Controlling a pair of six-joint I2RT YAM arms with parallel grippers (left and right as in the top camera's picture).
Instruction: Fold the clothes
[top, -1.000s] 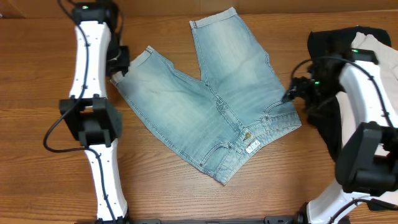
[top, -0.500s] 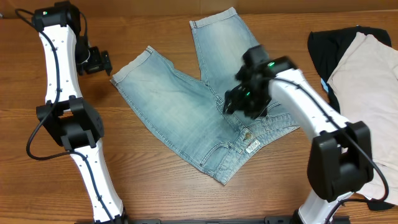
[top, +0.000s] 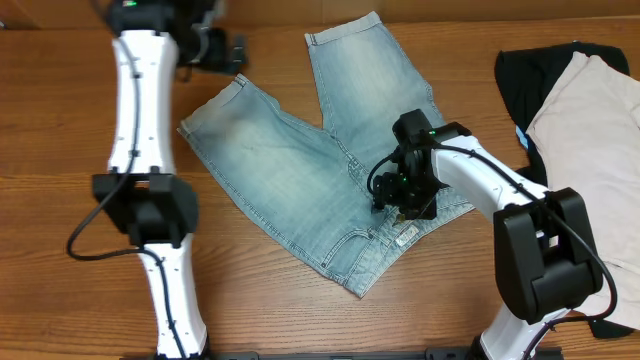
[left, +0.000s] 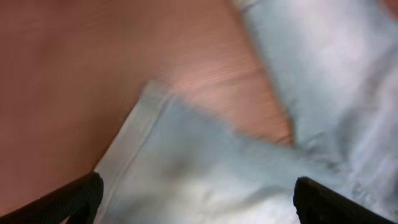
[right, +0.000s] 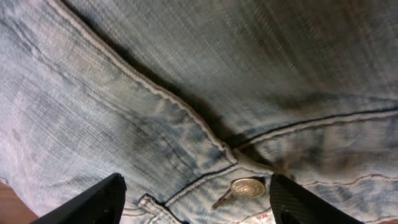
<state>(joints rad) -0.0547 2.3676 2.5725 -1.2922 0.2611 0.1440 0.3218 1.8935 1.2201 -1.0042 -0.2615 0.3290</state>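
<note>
Lying flat and unfolded at the middle of the bench (top: 80, 280), the shorts (top: 330, 170) have both legs spread apart. One hem reaches close to the far edge, the other points toward the far-left corner, and the waistband faces the near-right corner. The denim is light blue and faded, with pale stitched seams. A metal button (right: 247, 186) sits at the waistband, which the right wrist view shows at close range. The right gripper (top: 395, 195) is positioned over the waistband area on the right half of the shorts. In its own camera the two fingers (right: 106, 199) stand wide apart, with the fly seam and the button between them. Whether the tips touch the cloth cannot be determined. The left gripper (top: 225, 50) is located near the far edge, just beyond the hem of the leg that points toward the far-left corner. The left wrist view is blurred, but its fingers (left: 68, 199) are also spread wide, with that hem corner and bare wood visible between them and nothing gripped. At the right edge of the bench, well apart from the shorts, beige trousers (top: 590, 140) lie on top of a black garment (top: 525, 80), which shows along their left side.
</note>
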